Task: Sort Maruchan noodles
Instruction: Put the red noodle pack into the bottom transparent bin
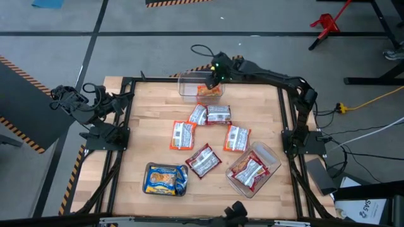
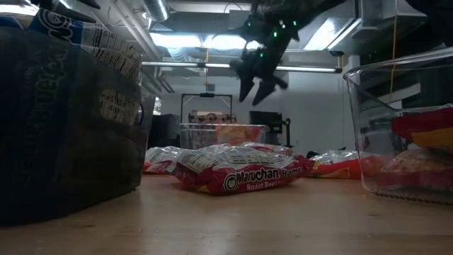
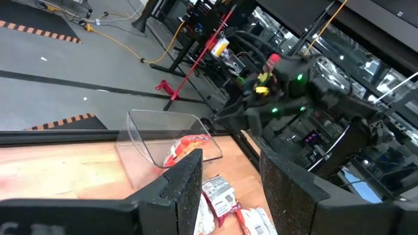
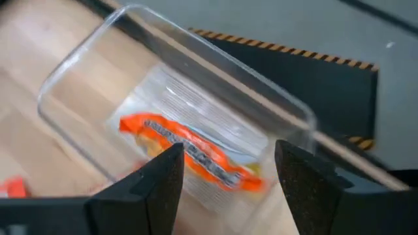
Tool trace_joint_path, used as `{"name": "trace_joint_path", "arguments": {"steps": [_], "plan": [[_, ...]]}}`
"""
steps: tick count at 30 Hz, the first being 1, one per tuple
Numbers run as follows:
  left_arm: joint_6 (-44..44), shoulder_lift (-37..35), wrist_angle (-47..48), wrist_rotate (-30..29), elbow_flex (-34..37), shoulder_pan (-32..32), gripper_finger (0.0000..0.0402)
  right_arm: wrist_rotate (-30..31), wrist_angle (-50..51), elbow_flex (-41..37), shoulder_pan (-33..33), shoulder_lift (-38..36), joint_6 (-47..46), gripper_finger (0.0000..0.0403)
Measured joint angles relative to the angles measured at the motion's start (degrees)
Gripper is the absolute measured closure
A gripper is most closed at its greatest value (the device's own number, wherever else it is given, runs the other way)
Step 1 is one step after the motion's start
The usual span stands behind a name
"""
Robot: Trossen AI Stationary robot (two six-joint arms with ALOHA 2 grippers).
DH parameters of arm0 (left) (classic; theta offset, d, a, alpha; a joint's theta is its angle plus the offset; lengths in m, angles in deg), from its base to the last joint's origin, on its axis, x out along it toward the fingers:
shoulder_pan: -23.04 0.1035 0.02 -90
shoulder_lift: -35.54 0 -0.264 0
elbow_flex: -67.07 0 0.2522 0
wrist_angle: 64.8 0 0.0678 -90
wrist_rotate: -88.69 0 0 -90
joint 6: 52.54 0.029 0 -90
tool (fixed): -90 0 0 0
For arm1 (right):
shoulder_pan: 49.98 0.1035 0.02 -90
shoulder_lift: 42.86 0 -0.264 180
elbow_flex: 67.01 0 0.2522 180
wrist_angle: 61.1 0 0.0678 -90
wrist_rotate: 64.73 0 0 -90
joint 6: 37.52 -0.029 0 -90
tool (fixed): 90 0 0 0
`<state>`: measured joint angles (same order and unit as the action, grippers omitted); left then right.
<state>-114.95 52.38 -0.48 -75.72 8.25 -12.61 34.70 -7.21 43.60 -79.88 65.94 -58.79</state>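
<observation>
A clear tub [image 1: 197, 86] stands at the table's far edge with an orange-red Maruchan packet [image 1: 209, 92] lying inside it. My right gripper [image 1: 215, 77] hangs above that tub, slanting down. In the right wrist view the gripper [image 4: 228, 176] is open and the orange packet [image 4: 189, 153] lies below it in the tub, apart from the fingers. Several red-and-white packets [image 1: 203, 160] lie loose on the wood in mid-table. My left gripper [image 3: 228, 183] waits at the table's left edge, open and holding nothing.
A second clear tub [image 1: 254, 168] at the near right holds red-and-white packets. A grey tray [image 1: 165, 179] at the near left holds blue-and-yellow packets. Black frame rails [image 1: 287, 120] run along the table's sides. Bare wood shows at the far left.
</observation>
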Motion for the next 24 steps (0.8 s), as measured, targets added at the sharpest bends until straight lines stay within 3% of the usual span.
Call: {"name": "trace_joint_path", "arguments": {"steps": [5, 9, 15, 18, 24], "plan": [[0.0, 0.0, 0.0, 0.1, 0.0, 0.0, 0.0255, -1.2, 13.3, 8.4, 1.9, -0.1, 8.7, 0.0176], [0.0, 0.0, 0.0, 0.4, 0.0, 0.0, 0.0255, -1.7, 21.4, 9.7, 5.2, -0.2, 14.5, 0.0176], [0.0, 0.0, 0.0, 0.3, 0.0, 0.0, 0.0255, -1.6, 14.4, 6.3, 7.9, -0.1, 20.2, 0.0176], [0.0, 0.0, 0.0, 1.4, 0.0, 0.0, 0.0255, -7.0, 16.2, 5.8, 8.4, -0.1, 20.2, 0.0175], [0.0, 0.0, 0.0, 1.9, 0.0, 0.0, 0.0255, -8.5, 22.8, 0.7, 11.8, -0.2, 20.1, 0.0175]]}}
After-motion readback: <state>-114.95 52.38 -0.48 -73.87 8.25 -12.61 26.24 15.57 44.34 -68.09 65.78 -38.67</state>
